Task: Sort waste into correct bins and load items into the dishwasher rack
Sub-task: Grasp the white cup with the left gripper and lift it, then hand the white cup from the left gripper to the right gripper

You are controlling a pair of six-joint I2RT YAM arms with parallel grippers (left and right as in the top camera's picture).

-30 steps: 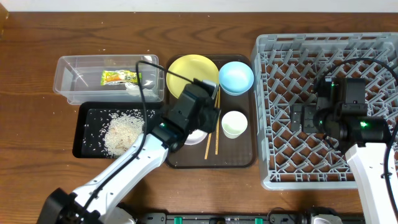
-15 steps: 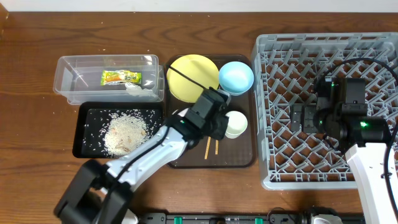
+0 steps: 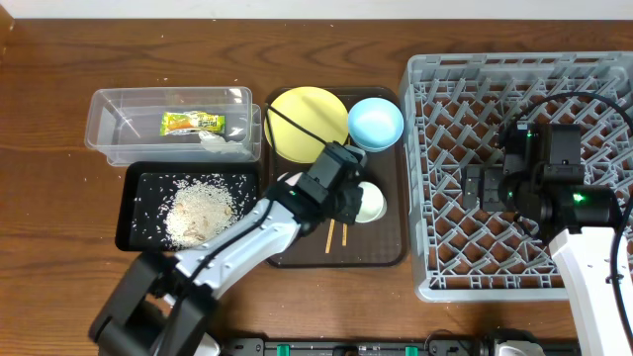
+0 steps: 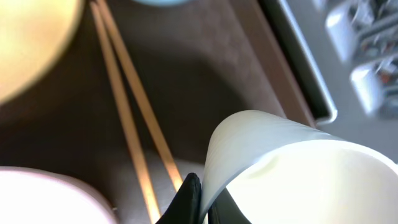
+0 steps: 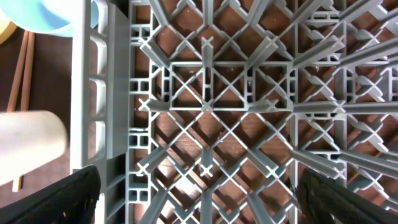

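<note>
The left gripper [image 4: 200, 204] is clamped on the wall of the small white cup [image 4: 292, 168] over the brown tray [image 3: 388, 252], and the grey rack [image 3: 514, 69] lies just to its right, where the right gripper [image 5: 214, 196] hovers, fingers wide apart.

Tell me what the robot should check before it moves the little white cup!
1. Grip: the left gripper pinches the small white cup by its rim: ok.
2. Cup is empty: cannot tell, its bottom is out of view.
3. The chopsticks lie beside the cup, not in it: ok.
4. The dishwasher rack shows free pegs: ok.
5. Path: the right gripper hangs open over the rack's left side and may block the way: not ok.
</note>
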